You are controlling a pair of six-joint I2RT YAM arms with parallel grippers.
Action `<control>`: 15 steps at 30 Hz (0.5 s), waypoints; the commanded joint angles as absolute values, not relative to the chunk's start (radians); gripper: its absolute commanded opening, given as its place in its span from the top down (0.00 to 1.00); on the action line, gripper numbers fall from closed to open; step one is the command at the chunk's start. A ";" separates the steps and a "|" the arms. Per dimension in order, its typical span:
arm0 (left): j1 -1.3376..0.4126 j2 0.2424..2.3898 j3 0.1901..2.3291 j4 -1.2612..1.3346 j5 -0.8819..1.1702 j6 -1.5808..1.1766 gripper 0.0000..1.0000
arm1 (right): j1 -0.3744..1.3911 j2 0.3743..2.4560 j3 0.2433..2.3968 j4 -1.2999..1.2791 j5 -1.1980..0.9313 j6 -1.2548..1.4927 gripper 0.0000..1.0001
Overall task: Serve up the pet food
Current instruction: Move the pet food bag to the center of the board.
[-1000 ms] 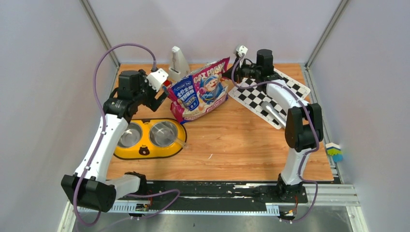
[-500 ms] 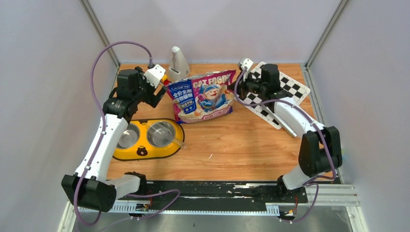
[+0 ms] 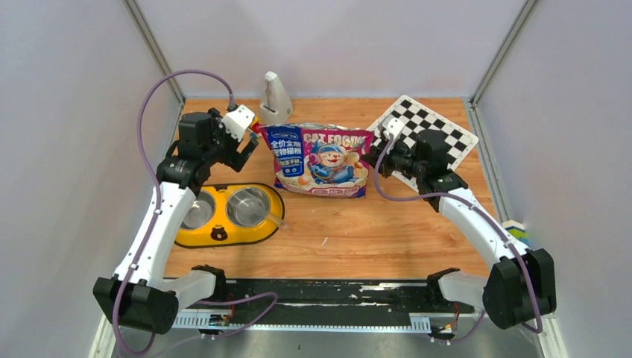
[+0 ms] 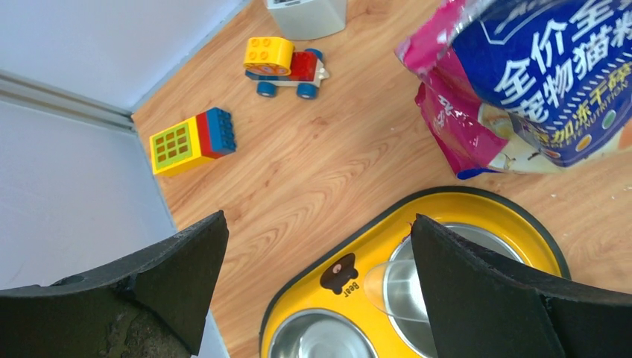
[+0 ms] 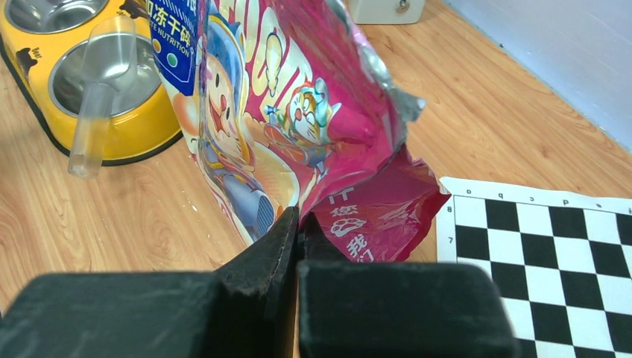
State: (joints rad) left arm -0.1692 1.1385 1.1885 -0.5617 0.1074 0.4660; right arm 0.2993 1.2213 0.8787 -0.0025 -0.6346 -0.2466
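Observation:
The glossy pink-and-blue cat food bag (image 3: 322, 159) (image 5: 283, 97) (image 4: 536, 82) stands upright mid-table, its printed face toward the arms. The pet food itself is hidden inside it. My right gripper (image 3: 370, 159) (image 5: 299, 216) is shut on the bag's right side edge. My left gripper (image 3: 244, 149) (image 4: 317, 220) hangs open, holding nothing, just left of the bag and above the back of the yellow double-bowl feeder (image 3: 223, 233) (image 4: 462, 205) (image 5: 141, 134). A clear plastic scoop (image 3: 277, 217) (image 5: 100, 97) rests in the feeder's right bowl, handle sticking out.
A checkerboard sheet (image 3: 447, 134) (image 5: 551, 246) lies at the back right, under the right wrist. A white wedge-shaped object (image 3: 276, 97) stands at the back wall. A toy car (image 4: 287, 60) and a brick block (image 4: 194, 139) sit in the back left corner.
My right arm has swung toward the near right, pulling the bag from a tilted lean to upright and square to the camera. The left gripper has barely moved and stays open.

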 commanded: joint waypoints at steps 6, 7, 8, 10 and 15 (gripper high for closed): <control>-0.164 1.046 1.111 -0.564 0.213 0.494 0.00 | 0.261 1.144 0.834 0.217 -0.469 -0.277 1.00; -0.164 1.045 1.105 -0.562 0.216 0.500 0.00 | 0.248 1.145 0.832 0.225 -0.462 -0.274 1.00; -0.165 1.045 1.094 -0.561 0.222 0.503 0.00 | 0.233 1.148 0.832 0.230 -0.463 -0.269 1.00; -0.165 1.047 1.077 -0.563 0.234 0.516 0.00 | 0.204 1.149 0.829 0.241 -0.478 -0.255 1.00; -0.164 1.049 1.044 -0.554 0.269 0.535 0.00 | 0.166 1.112 0.803 0.279 -0.482 -0.234 1.00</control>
